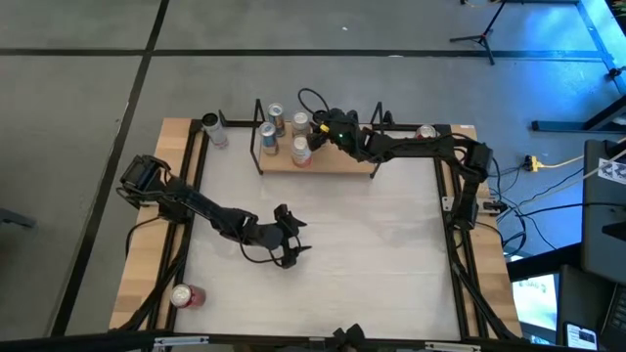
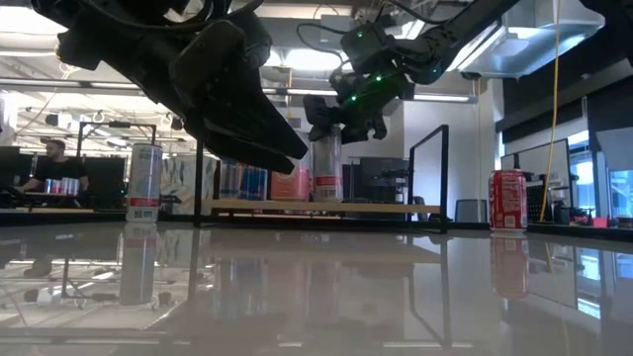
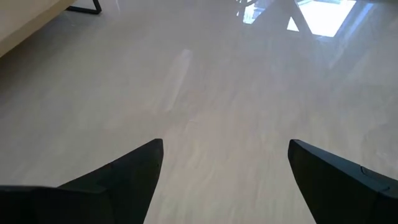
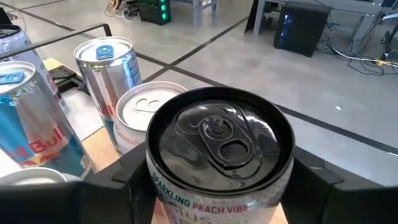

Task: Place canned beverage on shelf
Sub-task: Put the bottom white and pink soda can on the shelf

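Note:
The shelf [image 1: 342,164] is a light-wood board in a black frame at the table's far side, also in the low view [image 2: 376,207]. Several cans stand on its left half [image 1: 277,119]. My right gripper [image 1: 318,134] is over the shelf, shut on a black-topped can [image 4: 221,140] marked "sparkling peach vibe", which also shows in the low view [image 2: 326,168]. A white-topped can [image 4: 149,102] stands right behind it. My left gripper [image 1: 290,238] hangs open and empty over the middle of the table, its fingers [image 3: 124,180] spread wide. My right gripper pinches the can's upper wall [image 4: 155,186], just under the top rim, between its two fingers [image 4: 317,180]. The fingers come from the table's right side, about level. The can is upright, and its base [image 2: 326,196] reaches down to the shelf board; whether it rests there I cannot tell.
A silver can [image 1: 212,127] stands off the shelf's left end and a red can [image 1: 425,132] off its right end. A red and silver can [image 1: 186,295] stands at the near left. The shelf's right half is bare board. A person [image 2: 54,163] sits beyond the table.

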Controlling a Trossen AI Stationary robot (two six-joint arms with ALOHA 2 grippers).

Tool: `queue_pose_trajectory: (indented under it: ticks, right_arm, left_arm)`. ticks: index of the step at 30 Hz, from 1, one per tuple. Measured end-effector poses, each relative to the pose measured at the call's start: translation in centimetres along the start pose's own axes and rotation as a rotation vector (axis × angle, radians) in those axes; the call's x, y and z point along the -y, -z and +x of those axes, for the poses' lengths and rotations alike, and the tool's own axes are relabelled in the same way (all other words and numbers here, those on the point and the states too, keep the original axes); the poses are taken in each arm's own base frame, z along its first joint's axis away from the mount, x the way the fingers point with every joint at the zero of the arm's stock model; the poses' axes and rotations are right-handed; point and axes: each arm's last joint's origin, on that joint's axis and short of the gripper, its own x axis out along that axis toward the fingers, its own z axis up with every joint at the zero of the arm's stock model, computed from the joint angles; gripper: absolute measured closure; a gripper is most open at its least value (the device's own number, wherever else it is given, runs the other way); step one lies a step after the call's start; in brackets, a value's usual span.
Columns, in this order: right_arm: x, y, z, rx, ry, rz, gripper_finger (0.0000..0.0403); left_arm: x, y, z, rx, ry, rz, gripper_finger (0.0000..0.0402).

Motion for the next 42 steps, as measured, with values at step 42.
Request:
queue_pose_trajectory:
  ticks: [42]
  right_arm:
    - [-8.5,5.9,-20.9,-0.133,-0.645,-0.357,0.0157]
  left_arm:
    - [0.1,-0.2,0.0,0.018,0.017,-0.035,0.0066]
